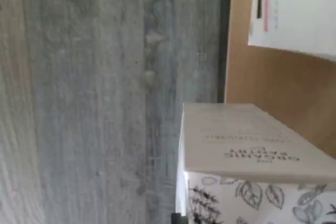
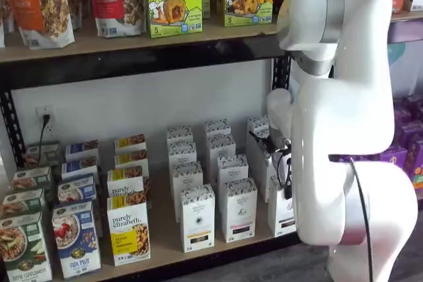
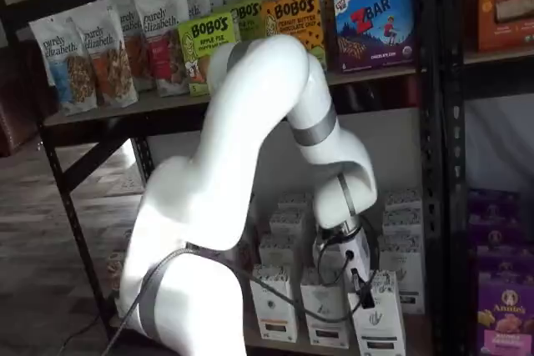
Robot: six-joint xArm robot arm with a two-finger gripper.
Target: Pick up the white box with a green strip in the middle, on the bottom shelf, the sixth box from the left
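Observation:
The white box [image 2: 281, 214] is the front carton of the rightmost row on the bottom shelf [image 2: 165, 255]. It also shows in a shelf view [image 3: 381, 323], leaning a little at the board's front edge. My gripper [image 2: 285, 175] comes down on its top, with a black finger [image 3: 365, 288] against the carton. In the wrist view the box's top flap and leaf-patterned face [image 1: 247, 145] fill the near corner and reach past the shelf's black rail [image 1: 226, 35] over the grey floor.
More white cartons [image 2: 197, 217] stand in rows beside it, and one more shows in the wrist view [image 1: 294, 9]. Colourful purely elizabeth boxes [image 2: 127, 229] stand to the left. The upper shelf [image 2: 132, 37] holds bags and Bobo's boxes. A black upright [image 3: 434, 164] stands at the right.

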